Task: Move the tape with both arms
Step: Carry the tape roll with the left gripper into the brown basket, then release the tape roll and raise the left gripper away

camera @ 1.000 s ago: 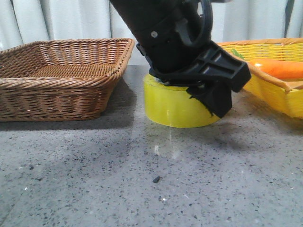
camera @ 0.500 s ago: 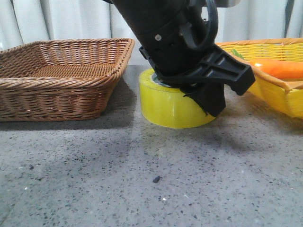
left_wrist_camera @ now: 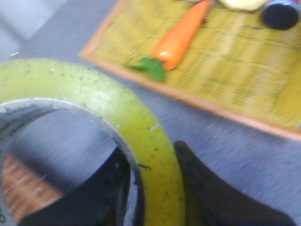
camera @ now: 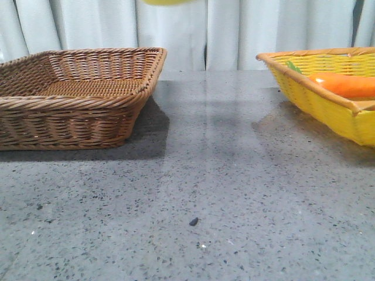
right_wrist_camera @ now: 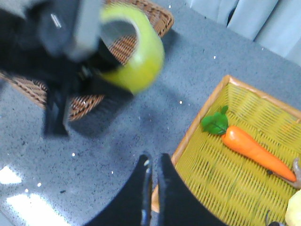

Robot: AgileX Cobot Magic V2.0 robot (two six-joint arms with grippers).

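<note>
The yellow tape (left_wrist_camera: 108,108) is in the air, and my left gripper (left_wrist_camera: 157,162) is shut on its wall, one finger inside the core and one outside. In the right wrist view the tape (right_wrist_camera: 141,59) hangs high above the table, near the brown basket, held by the blurred left arm (right_wrist_camera: 56,61). Only its bottom edge shows in the front view, as a yellow sliver of tape (camera: 167,2) at the top. My right gripper (right_wrist_camera: 154,162) is shut with nothing between its fingers, above the table by the yellow basket's rim.
A brown wicker basket (camera: 35,105) stands on the left of the grey table. On the right is a yellow basket (camera: 328,105) holding an orange carrot (camera: 345,85), with a dark round thing (left_wrist_camera: 281,13) further in.
The left arm has lifted the tape off the table and up out of the front view. Half a second ago the roll was tilted just above the surface.
</note>
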